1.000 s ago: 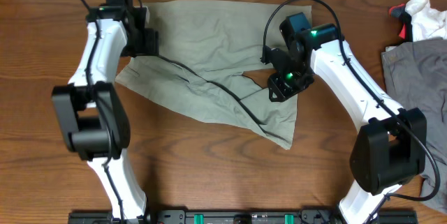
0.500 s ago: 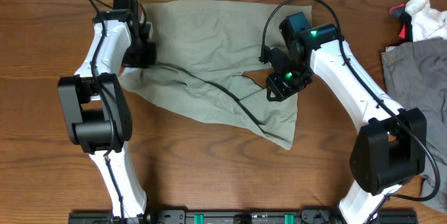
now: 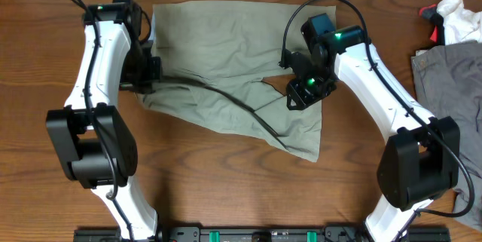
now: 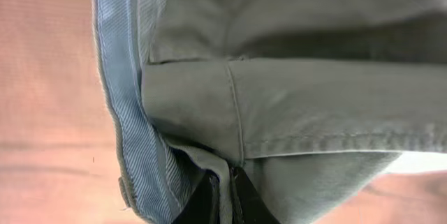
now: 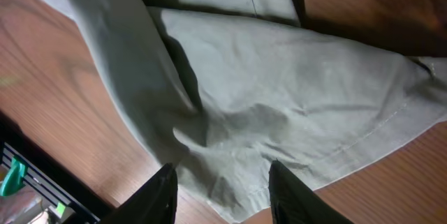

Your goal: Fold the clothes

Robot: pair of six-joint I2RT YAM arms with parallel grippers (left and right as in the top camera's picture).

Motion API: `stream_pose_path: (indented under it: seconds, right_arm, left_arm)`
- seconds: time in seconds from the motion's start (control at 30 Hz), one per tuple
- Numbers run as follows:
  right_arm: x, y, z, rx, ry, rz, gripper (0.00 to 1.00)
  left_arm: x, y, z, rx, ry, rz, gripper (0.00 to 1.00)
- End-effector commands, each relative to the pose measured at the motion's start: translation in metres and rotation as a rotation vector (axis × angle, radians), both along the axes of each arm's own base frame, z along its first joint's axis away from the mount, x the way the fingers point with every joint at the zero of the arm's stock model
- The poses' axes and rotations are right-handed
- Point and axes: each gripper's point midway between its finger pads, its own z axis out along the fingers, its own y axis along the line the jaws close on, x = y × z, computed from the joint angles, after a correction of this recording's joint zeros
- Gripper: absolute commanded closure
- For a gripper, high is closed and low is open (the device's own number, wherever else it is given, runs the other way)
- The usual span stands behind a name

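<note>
The pale khaki-green shorts (image 3: 226, 53) lie spread and rumpled across the middle of the brown table. My left gripper (image 3: 147, 74) is at their left edge, shut on the shorts. In the left wrist view a thin fold of the hem (image 4: 225, 182) is pinched between the two black fingers (image 4: 207, 204), beside the blue-striped inner waistband (image 4: 126, 98). My right gripper (image 3: 301, 91) hovers over the right part of the shorts. Its fingers (image 5: 159, 195) stand well apart above a wrinkled bump of cloth (image 5: 237, 133), holding nothing.
A darker grey garment (image 3: 448, 72) lies at the right edge, with a small white-and-red cloth (image 3: 452, 14) behind it. A dark fold runs across the shorts. Bare table wood (image 3: 226, 189) runs along the front.
My left gripper has shut on the shorts' left edge and moved toward the front. The shorts' left corner has been drawn in with it. The right arm has hardly moved.
</note>
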Motion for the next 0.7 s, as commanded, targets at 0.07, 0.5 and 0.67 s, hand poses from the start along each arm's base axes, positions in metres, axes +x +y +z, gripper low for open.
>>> stream_pose_path:
  seconds: [0.07,0.5,0.67]
  right_arm:
    - [-0.003,-0.001,0.005,0.01,0.005,-0.009,0.55]
    - [0.007,-0.042,-0.003,-0.234,-0.005,-0.287,0.35]
    - [0.016,-0.062,-0.004,-0.262,-0.002,-0.441,0.27]
  left_arm:
    - [-0.015,0.005,0.004,0.035,0.071,0.013,0.94]
    - [-0.049,0.05,0.017,0.249,0.203,0.124,0.6]
    - [-0.054,0.061,0.018,0.249,0.212,0.19,0.55]
